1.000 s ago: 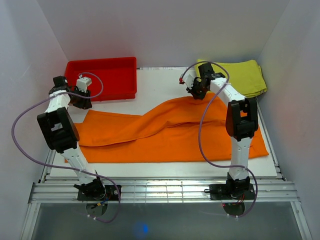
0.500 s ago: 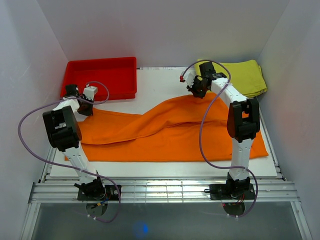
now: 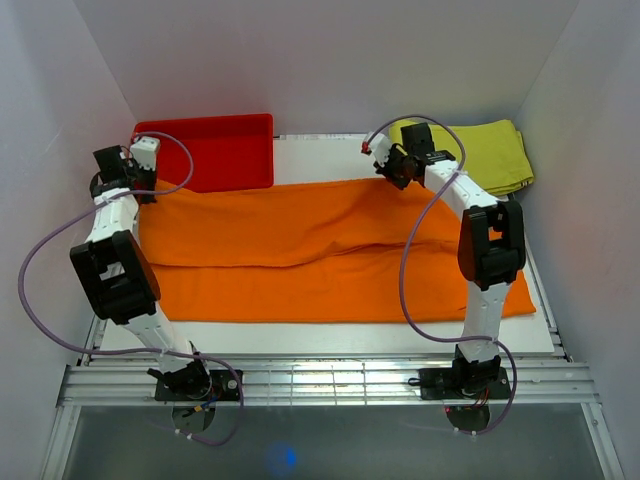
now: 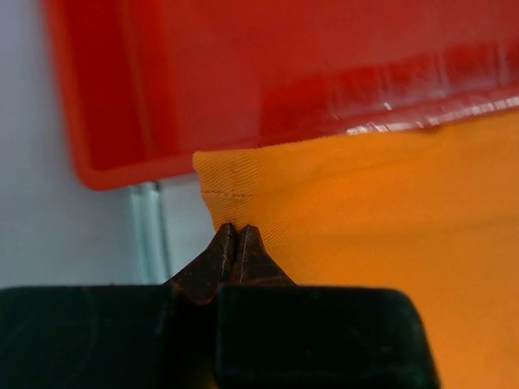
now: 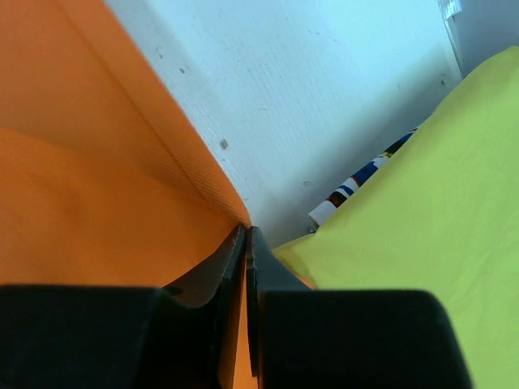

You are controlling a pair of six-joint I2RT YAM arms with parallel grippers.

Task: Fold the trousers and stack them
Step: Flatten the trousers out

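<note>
Across the middle of the worktop (image 3: 320,158), the orange trousers (image 3: 330,250) lie spread out. Their long axis runs left to right, parallel to the near edge, and they reach almost from one side edge to the other. The stitched hem in the left wrist view suggests the leg ends point toward the left edge and the waist toward the right, though you cannot confirm that from above.

Your left end effector (image 4: 236,237) is clamped on the far-left corner of the fabric, right at the hem. Your right end effector (image 5: 246,235) is pinched shut on the far edge near the far-right corner.

Both grips look thin to me, with only a sliver of cloth between the tips. A sharp pull or an uneven lift could let a corner slip free and drop the fold askew.

The left corner sits against the rim of the red tray (image 3: 230,150), so a low sweep could snag it there. The right grip is just beside the yellow-green folded cloth (image 3: 490,150), and careless travel could drag that along. Move both arms at the same pace, or the top layer will twist.
</note>
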